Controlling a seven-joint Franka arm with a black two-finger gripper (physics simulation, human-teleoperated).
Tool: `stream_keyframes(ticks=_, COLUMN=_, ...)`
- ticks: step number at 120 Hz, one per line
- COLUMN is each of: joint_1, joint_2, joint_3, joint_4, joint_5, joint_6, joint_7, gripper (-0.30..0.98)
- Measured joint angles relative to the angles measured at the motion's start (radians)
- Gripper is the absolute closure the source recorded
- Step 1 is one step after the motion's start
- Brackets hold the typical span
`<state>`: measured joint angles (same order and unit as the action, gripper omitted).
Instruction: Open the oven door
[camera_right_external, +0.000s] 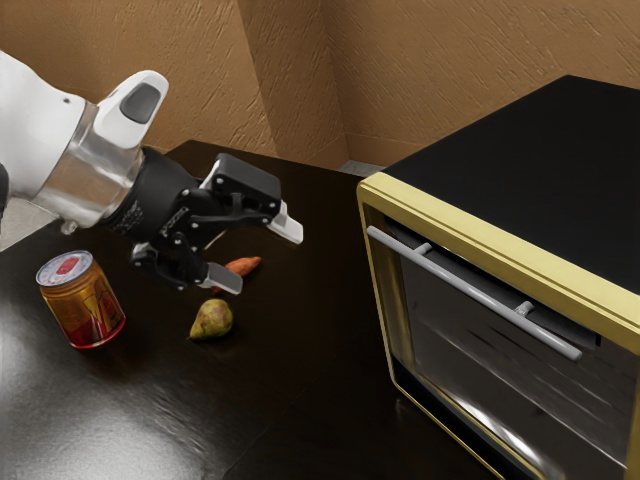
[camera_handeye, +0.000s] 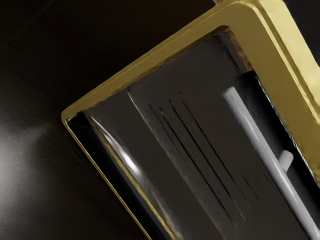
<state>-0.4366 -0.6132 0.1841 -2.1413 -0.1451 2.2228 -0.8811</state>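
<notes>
1. Your black two-finger gripper (camera_right_external: 258, 252) has its fingers spread, nothing between them, and hangs well apart from the oven's handle.
2. The yellow-framed oven (camera_right_external: 540, 150) with a flat black top stands at the exterior view's right; its dark glass door (camera_right_external: 480, 365) sits closed in the frame.
3. You see the straight grey bar handle (camera_right_external: 470, 291) along the door's upper part, also in the wrist view.
4. On the glossy dark table (camera_right_external: 310, 390), near your gripper, lie a green-brown pear (camera_right_external: 212, 319) and an orange carrot (camera_right_external: 243, 266); a gold-and-red metal can (camera_right_external: 83, 302) stands upright.
</notes>
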Motion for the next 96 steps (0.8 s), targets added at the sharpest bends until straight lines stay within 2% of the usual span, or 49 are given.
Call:
stream_keyframes(ticks=21, joint_1=-0.006, joint_2=0.057, joint_3=-0.021, joint_4=-0.001, joint_5=-0.005, joint_6=0.13, joint_7=-0.146, gripper=0.0)
stream_keyframes(ticks=41, joint_1=0.012, joint_2=0.03, joint_3=-0.093, joint_4=-0.082, joint_5=0.0, joint_6=0.217, joint_7=-0.25, gripper=0.0)
stream_keyframes(ticks=62, joint_1=0.022, joint_2=0.057, joint_3=-0.098, joint_4=-0.086, joint_5=0.0, joint_6=0.264, joint_7=-0.332, gripper=0.0)
stream_keyframes(ticks=78, joint_1=0.031, joint_2=0.089, joint_3=-0.098, joint_4=-0.083, joint_5=-0.037, joint_6=0.294, joint_7=-0.386, gripper=0.0)
stream_keyframes(ticks=96, joint_1=0.03, joint_2=0.109, joint_3=-0.098, joint_4=-0.083, joint_5=-0.047, joint_6=0.319, joint_7=-0.436, gripper=0.0)
